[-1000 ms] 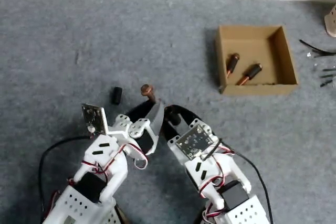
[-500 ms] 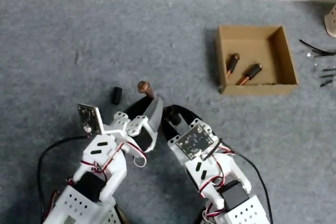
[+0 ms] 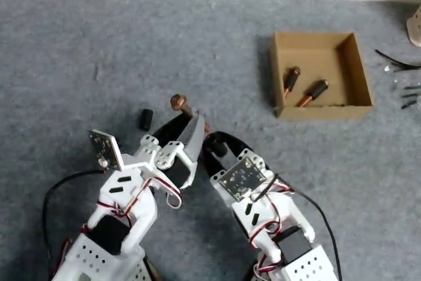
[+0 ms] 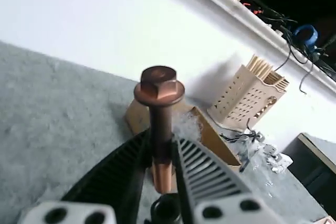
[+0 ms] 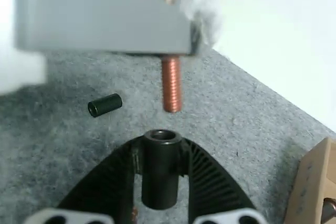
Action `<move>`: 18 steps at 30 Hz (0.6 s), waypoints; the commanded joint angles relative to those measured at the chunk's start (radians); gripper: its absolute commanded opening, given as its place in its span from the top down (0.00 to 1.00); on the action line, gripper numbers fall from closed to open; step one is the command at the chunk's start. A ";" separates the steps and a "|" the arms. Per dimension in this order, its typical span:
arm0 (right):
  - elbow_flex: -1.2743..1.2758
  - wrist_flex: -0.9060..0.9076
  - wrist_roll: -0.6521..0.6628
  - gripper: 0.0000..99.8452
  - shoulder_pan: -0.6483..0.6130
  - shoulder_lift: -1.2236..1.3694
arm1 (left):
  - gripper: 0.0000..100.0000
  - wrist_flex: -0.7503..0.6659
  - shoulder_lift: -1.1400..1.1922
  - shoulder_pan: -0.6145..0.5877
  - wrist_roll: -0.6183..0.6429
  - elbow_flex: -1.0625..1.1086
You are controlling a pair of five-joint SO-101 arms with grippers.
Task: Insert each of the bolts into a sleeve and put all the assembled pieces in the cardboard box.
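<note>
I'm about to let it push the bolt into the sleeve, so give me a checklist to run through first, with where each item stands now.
1. Grip on the bolt by the left gripper: ok, clamped on the shaft.
2. Grip on the sleeve by the right gripper: ok, open end towards the bolt.
3. Tip of the bolt centred over the sleeve's opening: not ok, looks off to one side in the right wrist view.
4. Clearance from the spare sleeve: ok, it lies apart from both grippers.
5. Room in the cardboard box: ok, two assembled pieces leave space.
</note>
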 commanded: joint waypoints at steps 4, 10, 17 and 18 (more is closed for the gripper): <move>0.087 -0.001 0.015 0.99 0.015 -0.012 | 0.99 -0.021 -0.018 0.065 0.000 -0.008; 0.090 0.002 0.017 0.99 0.015 -0.012 | 0.99 -0.003 -0.018 0.079 -0.002 -0.008; 0.087 0.002 0.017 0.99 0.018 -0.012 | 0.99 0.063 -0.019 0.073 -0.005 -0.033; 0.087 0.004 0.017 0.99 0.018 -0.012 | 0.99 0.063 -0.019 0.071 -0.006 -0.033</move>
